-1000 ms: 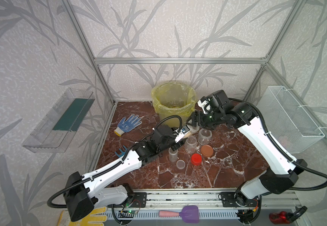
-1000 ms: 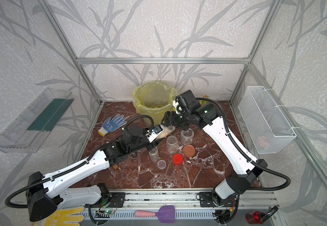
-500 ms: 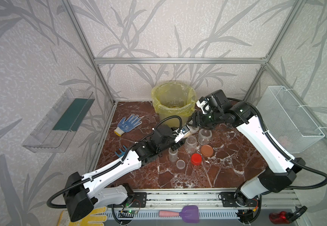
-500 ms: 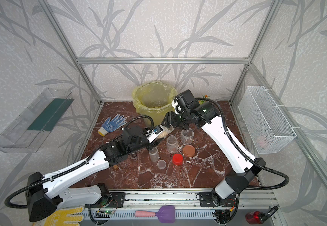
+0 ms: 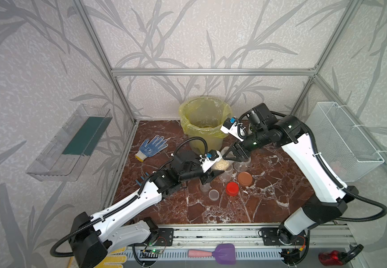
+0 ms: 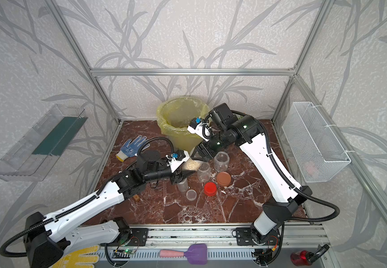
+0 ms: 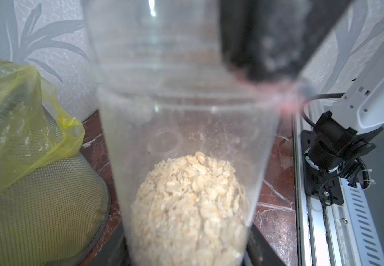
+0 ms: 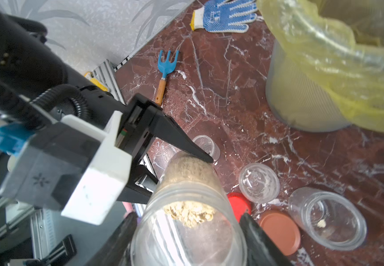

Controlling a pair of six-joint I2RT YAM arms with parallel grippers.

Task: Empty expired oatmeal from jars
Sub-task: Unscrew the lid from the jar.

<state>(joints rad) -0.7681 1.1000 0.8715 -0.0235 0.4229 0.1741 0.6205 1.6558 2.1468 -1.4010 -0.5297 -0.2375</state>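
Left pincer [image 6: 185, 174] is clamped with jaws wide around the base of the tilted jar [image 8: 193, 184]. Its lid is off and the oatmeal [image 7: 191, 202] sits at that end, just beside the bin [image 5: 188, 130]. Your right pincer [image 5: 232, 156] grips the jar's open end, jaws partly open. You look mid-handover: release the left, then tip the jar over the bin.

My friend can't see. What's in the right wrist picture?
A clear jar with oatmeal is held by both grippers: the right gripper clamps its near end, the left gripper its far end. On the marble table sit a slim jar and a wide jar, both almost empty, a red lid, a brown lid and a yellow-bagged bin.
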